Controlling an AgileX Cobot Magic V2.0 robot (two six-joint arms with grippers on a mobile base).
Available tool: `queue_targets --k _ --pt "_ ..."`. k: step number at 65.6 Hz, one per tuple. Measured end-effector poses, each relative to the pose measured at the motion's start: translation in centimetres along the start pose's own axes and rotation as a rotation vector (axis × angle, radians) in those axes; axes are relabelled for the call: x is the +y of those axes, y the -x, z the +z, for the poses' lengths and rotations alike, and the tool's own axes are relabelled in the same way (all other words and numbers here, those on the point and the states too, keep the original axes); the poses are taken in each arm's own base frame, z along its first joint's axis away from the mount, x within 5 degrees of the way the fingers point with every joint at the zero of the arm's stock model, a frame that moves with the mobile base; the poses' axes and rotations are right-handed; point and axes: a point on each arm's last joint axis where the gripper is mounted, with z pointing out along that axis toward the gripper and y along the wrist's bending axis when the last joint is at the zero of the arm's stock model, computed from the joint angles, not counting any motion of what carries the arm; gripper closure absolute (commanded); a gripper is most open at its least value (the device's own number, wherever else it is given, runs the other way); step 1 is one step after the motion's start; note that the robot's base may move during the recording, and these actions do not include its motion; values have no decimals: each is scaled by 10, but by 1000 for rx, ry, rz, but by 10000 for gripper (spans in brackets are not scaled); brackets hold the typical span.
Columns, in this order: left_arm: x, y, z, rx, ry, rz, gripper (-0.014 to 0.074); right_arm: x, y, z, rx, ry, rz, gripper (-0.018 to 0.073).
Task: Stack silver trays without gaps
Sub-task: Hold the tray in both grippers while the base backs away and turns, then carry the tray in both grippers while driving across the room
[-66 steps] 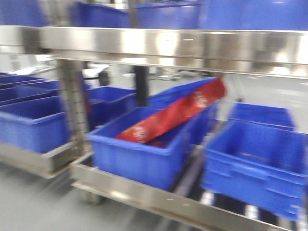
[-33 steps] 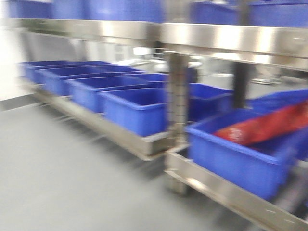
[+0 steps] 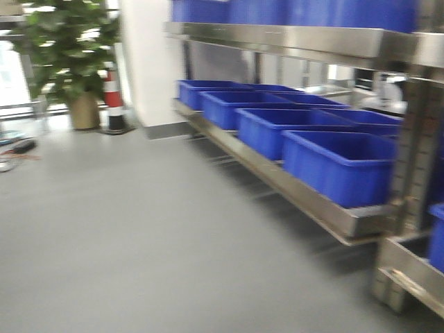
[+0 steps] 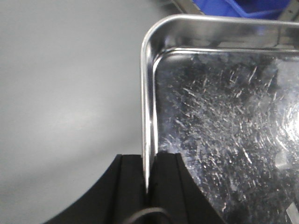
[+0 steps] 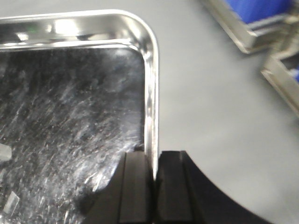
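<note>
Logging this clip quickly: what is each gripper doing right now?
Left gripper: shut on the silver tray, clamping its rim.
Right gripper: shut on the silver tray, clamping its rim.

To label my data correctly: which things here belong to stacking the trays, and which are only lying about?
Job: shallow shiny stainless-steel tray, rims clamped by left hand and right hand.
Lying about: blue plastic bins, long steel shelf, potted green plant, red-and-white traffic cone.

Silver tray (image 4: 219, 121) cropped at edges; blue bins (image 3: 333, 163) blurred
</note>
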Motion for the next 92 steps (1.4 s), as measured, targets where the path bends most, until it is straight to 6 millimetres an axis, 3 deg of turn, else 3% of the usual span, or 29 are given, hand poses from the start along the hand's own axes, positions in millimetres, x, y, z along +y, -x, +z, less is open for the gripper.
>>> queue_targets --k 92 --pt "0 0 0 -3 1 1 602 0 0 0 0 0 0 574"
